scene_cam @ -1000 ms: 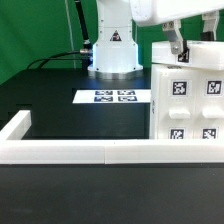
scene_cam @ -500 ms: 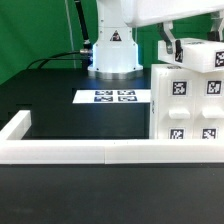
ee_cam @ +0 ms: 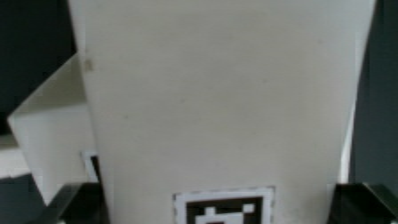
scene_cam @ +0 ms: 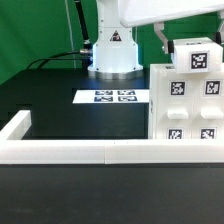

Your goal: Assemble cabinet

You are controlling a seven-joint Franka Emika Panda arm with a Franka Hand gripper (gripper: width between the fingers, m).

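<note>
The white cabinet body (scene_cam: pixel 187 105) stands at the exterior view's right, with several square tags on its front. Just above it hangs a white box part (scene_cam: pixel 196 57) with one tag facing the camera. My gripper (scene_cam: pixel 188 45) is shut on this part; one dark finger (scene_cam: pixel 163 40) shows on its left side. In the wrist view the same white part (ee_cam: pixel 214 100) fills the picture between the two dark fingertips (ee_cam: pixel 68 205). Its tag (ee_cam: pixel 226 210) sits close to my gripper (ee_cam: pixel 217 208). The cabinet body's edge (ee_cam: pixel 54 110) shows behind the part.
The marker board (scene_cam: pixel 113 97) lies flat on the black table in front of the robot base (scene_cam: pixel 112 50). A long low white border rail (scene_cam: pixel 70 151) runs along the front and turns back at the exterior view's left. A green backdrop stands behind.
The gripper has turned with the white part, so the part's tag now faces the camera above the cabinet body. The cabinet body has shifted slightly to the left.
</note>
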